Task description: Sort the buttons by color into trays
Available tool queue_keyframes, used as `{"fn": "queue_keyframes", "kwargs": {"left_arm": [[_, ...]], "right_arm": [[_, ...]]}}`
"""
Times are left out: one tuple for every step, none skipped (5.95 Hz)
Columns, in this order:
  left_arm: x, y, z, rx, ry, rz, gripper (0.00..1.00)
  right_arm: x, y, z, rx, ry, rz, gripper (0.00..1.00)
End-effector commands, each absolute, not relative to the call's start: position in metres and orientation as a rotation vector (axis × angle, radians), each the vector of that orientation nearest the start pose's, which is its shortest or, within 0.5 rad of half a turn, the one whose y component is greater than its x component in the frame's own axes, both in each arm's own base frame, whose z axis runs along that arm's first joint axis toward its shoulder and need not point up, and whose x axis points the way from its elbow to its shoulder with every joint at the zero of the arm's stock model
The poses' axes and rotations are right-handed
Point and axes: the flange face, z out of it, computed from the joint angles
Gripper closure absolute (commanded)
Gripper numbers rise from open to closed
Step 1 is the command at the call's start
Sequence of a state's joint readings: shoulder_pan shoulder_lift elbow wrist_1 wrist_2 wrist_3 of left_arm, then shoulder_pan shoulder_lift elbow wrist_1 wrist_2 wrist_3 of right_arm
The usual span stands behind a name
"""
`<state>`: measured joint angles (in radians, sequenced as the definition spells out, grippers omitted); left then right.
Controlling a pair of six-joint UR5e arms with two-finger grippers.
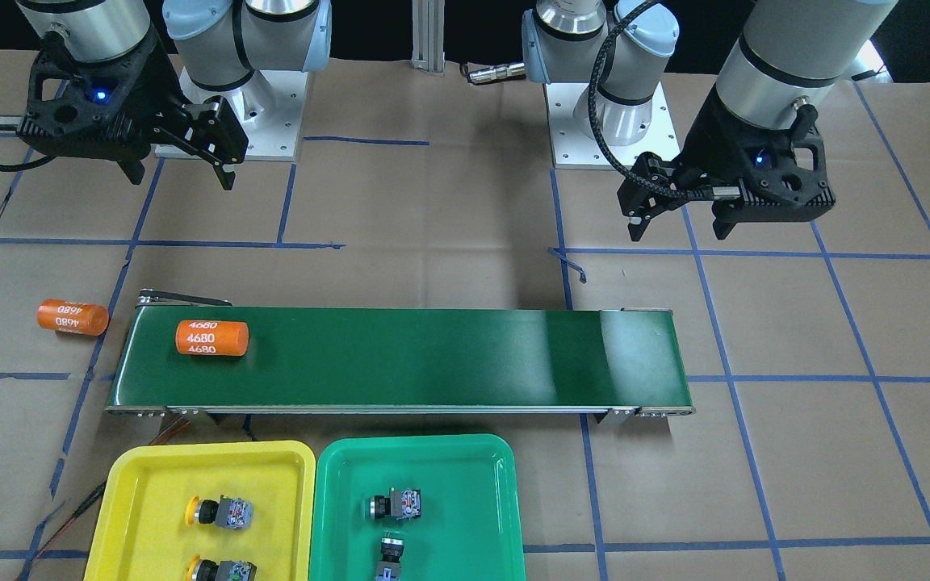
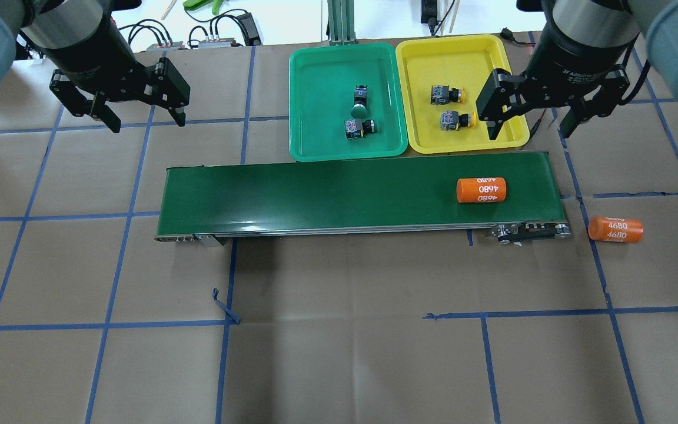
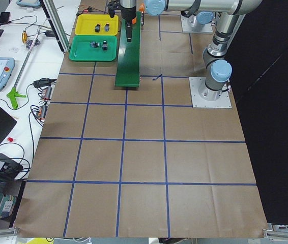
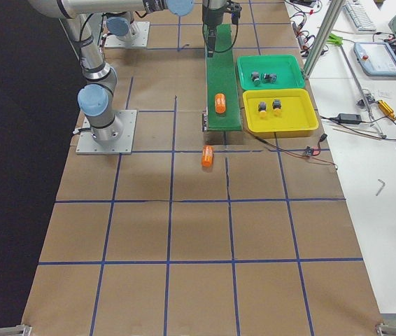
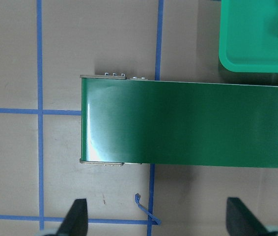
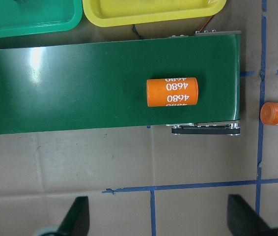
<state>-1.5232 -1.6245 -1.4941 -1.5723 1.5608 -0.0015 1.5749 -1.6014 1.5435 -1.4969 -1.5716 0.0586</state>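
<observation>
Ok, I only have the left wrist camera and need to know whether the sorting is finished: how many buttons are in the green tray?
Observer: Two. One button lies near the middle of the green tray, and a second button lies nearer the belt.
Operator: And the others, is any of them outside a tray?
Observer: None that shows in any view. One yellow button and another yellow button lie side by side in the yellow tray.
</observation>
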Motion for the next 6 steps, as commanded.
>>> {"fn": "queue_keyframes", "kwargs": {"left_arm": [[-0.1095, -0.5220, 0.4993, -0.077, 3.149, -0.037, 0.01], [-0.1095, -0.5220, 0.4993, -0.077, 3.149, -0.037, 0.01], [-0.1095, -0.5220, 0.4993, -0.077, 3.149, -0.037, 0.01], [-0.1095, -0.5220, 0.4993, -0.077, 3.149, -0.037, 0.01], [-0.1098, -0.5205, 0.5016, -0.077, 3.150, -0.044, 0.01], [-0.1106, -0.5199, 0.5032, -0.075, 3.150, -0.049, 0.01]], "right_arm": [[0.1347, -0.4767, 0.5116, 0.092, 3.148, 0.041, 0.00], [0.1330, -0.4764, 0.5162, 0.089, 3.173, 0.064, 0.00], [0.1335, -0.4759, 0.5158, 0.089, 3.169, 0.071, 0.00], [0.1332, -0.4761, 0.5158, 0.089, 3.164, 0.072, 0.00], [0.1337, -0.4760, 0.5151, 0.089, 3.159, 0.074, 0.00], [0.1344, -0.4762, 0.5152, 0.089, 3.152, 0.072, 0.00]]}}
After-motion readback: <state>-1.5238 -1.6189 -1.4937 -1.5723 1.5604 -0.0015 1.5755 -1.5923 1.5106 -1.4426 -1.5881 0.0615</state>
